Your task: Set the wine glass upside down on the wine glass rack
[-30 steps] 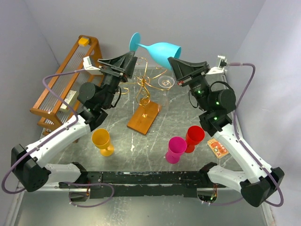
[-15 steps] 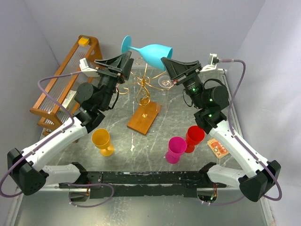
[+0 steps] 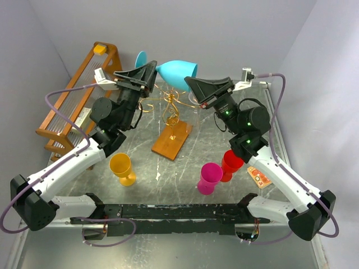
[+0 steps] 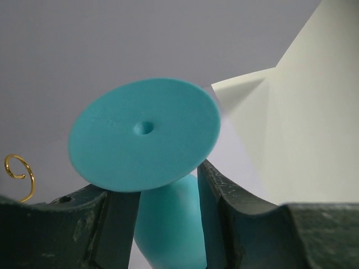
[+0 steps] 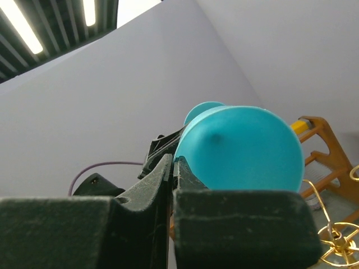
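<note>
Glass point(image 3: 178, 69) is aloft, lying on its side above the rack point(image 3: 170, 106) and clear of the gold wire. Its foot point(image 4: 145, 134) points toward the left arm, its bowl toward the right.

Right gripper point(image 3: 189, 82): jaws pressed together, pinching the bowl's rim. On the right wrist view I see only a hairline slit between the fingers point(image 5: 151, 179).

Left gripper point(image 3: 150, 72): jaws spread, one on each side of the stem just behind the foot. The foot hides the stem, so I cannot tell whether they touch it.

The rack stands upright on the table point(image 3: 140, 162) between the arms. Yellow cup point(image 3: 122, 167), pink cup point(image 3: 210, 177) and red cup point(image 3: 231, 162) stand nearer the bases.
</note>
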Available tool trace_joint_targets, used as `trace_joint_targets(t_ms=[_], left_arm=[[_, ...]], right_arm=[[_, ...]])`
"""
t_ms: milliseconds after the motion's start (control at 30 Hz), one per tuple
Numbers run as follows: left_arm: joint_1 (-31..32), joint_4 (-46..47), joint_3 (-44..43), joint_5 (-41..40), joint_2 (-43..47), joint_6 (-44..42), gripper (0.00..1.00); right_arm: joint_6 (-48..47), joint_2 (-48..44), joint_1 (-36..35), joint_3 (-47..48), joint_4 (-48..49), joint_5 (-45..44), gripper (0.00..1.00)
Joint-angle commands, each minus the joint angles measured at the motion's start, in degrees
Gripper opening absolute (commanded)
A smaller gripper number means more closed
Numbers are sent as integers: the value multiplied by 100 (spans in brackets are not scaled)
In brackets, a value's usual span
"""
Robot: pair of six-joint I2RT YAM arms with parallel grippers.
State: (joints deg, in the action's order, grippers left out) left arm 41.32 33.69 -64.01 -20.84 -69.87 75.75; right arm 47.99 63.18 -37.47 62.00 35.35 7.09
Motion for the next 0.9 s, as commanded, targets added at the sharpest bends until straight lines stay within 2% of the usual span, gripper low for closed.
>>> trace_joint_targets(t_ms=[0, 333, 433, 667, 700, 767, 867], left_arm=[[-64, 452, -32, -131, 92, -180, 51], [-72, 976, 91, 41, 99, -247, 22], [-75, 973, 98, 45, 121, -306, 9], [-80, 971, 115, 148, 327, -775, 7], [-88, 946, 124, 173, 373, -900, 7], [-121, 805, 75, 405, 493, -1340, 7], [-131, 55, -103, 742, 779, -2212, 7]], right_arm=[[-31, -207, -91, -62, 100, 255, 0], [44, -269, -128, -147, -231, 533, 0], [80, -271, -142, -166, -210, 628, 0], [169, -349, -164, -209, -334, 502, 0], [153, -374, -164, -190, -435, 438, 3], [85, -433, -164, -124, -751, 201, 15], [-190, -563, -163, -133, -1228, 36, 30]])
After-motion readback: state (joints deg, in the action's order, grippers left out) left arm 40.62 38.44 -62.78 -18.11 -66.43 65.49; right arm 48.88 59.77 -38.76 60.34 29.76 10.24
